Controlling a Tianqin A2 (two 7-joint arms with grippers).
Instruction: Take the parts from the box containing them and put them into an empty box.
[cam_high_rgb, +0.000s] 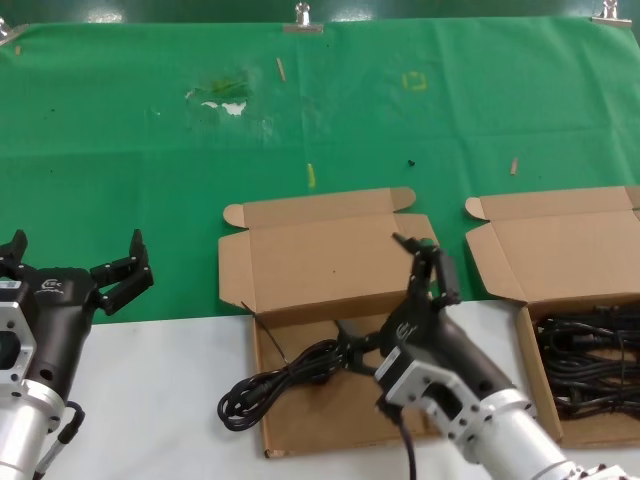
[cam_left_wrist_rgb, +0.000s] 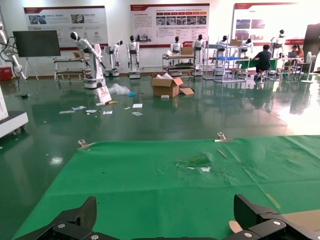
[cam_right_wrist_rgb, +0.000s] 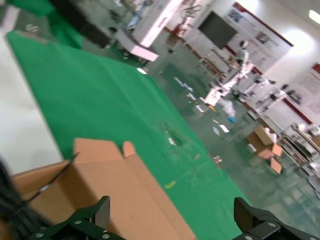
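The box containing the parts (cam_high_rgb: 527, 330) stands at the right, lid open, with several black cord bundles (cam_high_rgb: 585, 350) inside. The empty box (cam_high_rgb: 330, 250) stands in the middle, lid open. One cord bundle (cam_high_rgb: 290, 382) lies across its left wall, half inside and half out on the white table. My right gripper (cam_high_rgb: 390, 300) hangs open over this box, its lower finger close to the bundle's inner end. In the right wrist view the gripper (cam_right_wrist_rgb: 172, 217) is open over the box lid (cam_right_wrist_rgb: 115, 185), with cord (cam_right_wrist_rgb: 10, 202) at the edge. My left gripper (cam_high_rgb: 75, 258) is open and empty at the left, as the left wrist view (cam_left_wrist_rgb: 165, 215) also shows.
A green cloth (cam_high_rgb: 320, 110) covers the far half of the table, with small scraps on it. White table surface (cam_high_rgb: 150, 390) lies in front. Clips (cam_high_rgb: 303, 20) hold the cloth's far edge.
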